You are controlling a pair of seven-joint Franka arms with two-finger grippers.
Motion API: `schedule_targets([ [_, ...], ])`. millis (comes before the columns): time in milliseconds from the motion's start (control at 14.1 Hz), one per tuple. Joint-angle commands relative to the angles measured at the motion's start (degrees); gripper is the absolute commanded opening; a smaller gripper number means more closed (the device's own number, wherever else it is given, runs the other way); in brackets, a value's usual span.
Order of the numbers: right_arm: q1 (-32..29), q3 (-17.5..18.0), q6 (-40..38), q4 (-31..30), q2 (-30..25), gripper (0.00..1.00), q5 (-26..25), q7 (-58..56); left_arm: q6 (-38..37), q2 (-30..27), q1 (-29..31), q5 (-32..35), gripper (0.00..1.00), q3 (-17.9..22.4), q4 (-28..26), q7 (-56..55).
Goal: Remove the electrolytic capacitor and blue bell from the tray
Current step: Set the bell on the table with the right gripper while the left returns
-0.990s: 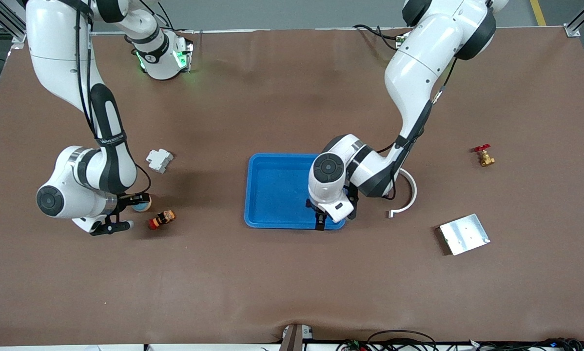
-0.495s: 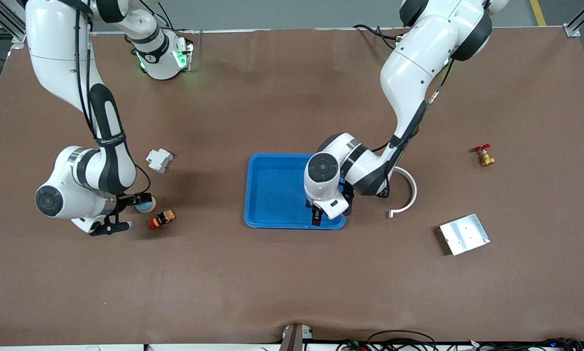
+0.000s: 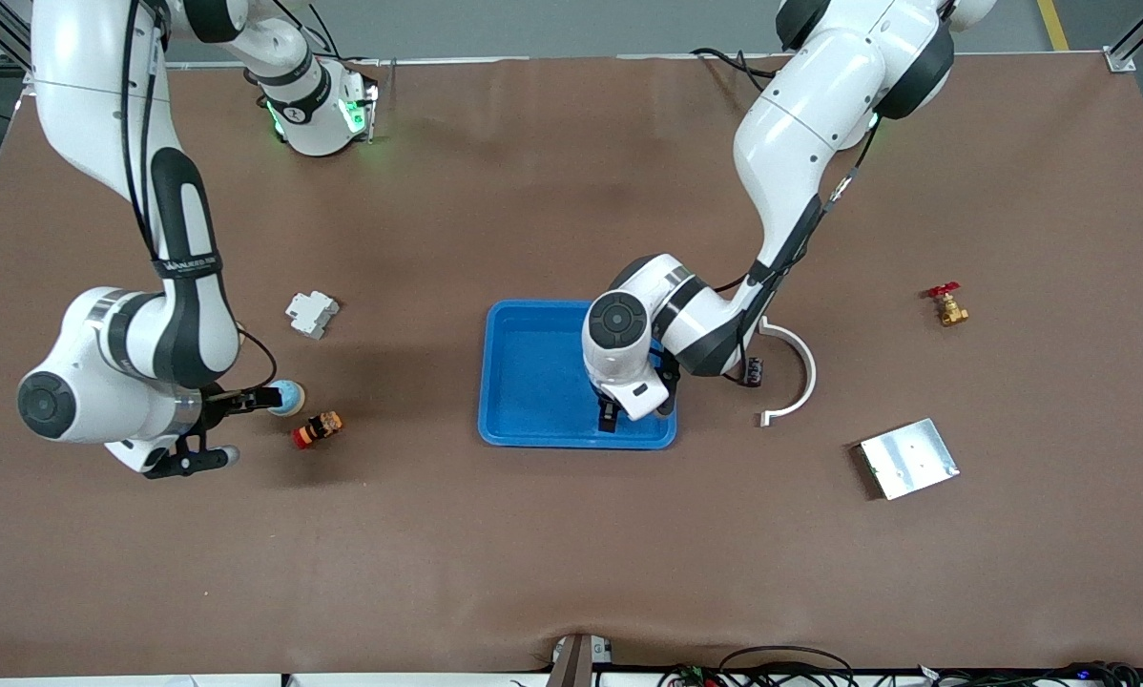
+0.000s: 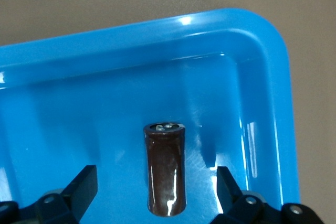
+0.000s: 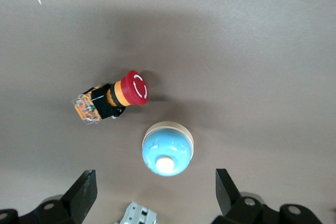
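The capacitor lay flat in the blue tray, long axis 12-to-6 between my released left gripper fingers; my right gripper gaped over the bell.

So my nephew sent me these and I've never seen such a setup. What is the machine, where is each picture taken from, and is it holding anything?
Two white robot arms work at a brown table, filmed from above; the other two pictures come from cameras on the wrists. The left gripper hangs over a blue tray, jaws open, and a brown capacitor lies in the tray below it. The right gripper has its jaws open well above a blue bell on the table, beside a red emergency stop button. Nothing is held. Also lying about: a white circuit breaker, a white curved bracket, a brass valve and a metal plate.
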Motion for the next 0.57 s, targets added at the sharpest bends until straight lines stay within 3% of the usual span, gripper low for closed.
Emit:
schedule_targets([
  [0, -0.35, 0.22, -2.49, 0.97, -2.1, 1.0, 0.17, 3.45, -0.98, 0.26, -0.61, -0.92, 1.0, 0.45, 0.51, 2.98],
  [71, -0.35, 0.48, -2.85, 0.97, -3.41, 1.0, 0.17, 5.12, -1.25, 0.26, -0.61, -0.75, 1.0, 0.45, 0.51, 2.98],
  [141, -0.09, 0.66, -3.37, 0.97, -5.25, 1.0, -0.01, 6.7, -2.03, 0.17, -0.78, -0.4, 0.8, 0.53, 0.51, 3.41],
  [212, 0.0, 0.75, -4.86, 1.05, -6.75, 1.0, -0.27, 7.85, -2.13, 0.17, -1.48, -0.39, 0.51, 0.62, 0.42, 4.03],
  [283, 0.18, 1.1, -6.96, 1.66, -8.07, 1.0, -0.62, 9.07, -2.21, 0.08, -1.58, -0.39, 0.07, 0.62, 0.42, 5.34],
  [354, 0.09, 2.32, -9.68, 2.71, -9.48, 1.0, -1.06, 11.35, -2.21, 0.08, -1.66, -0.39, 0.0, 0.53, 0.42, 6.83],
  [495, -0.52, 4.6, -11.2, 3.17, -14.03, 1.0, -5.87, 15.31, -2.65, 0.08, -1.84, -0.39, 0.0, 0.53, 0.33, 7.72],
])
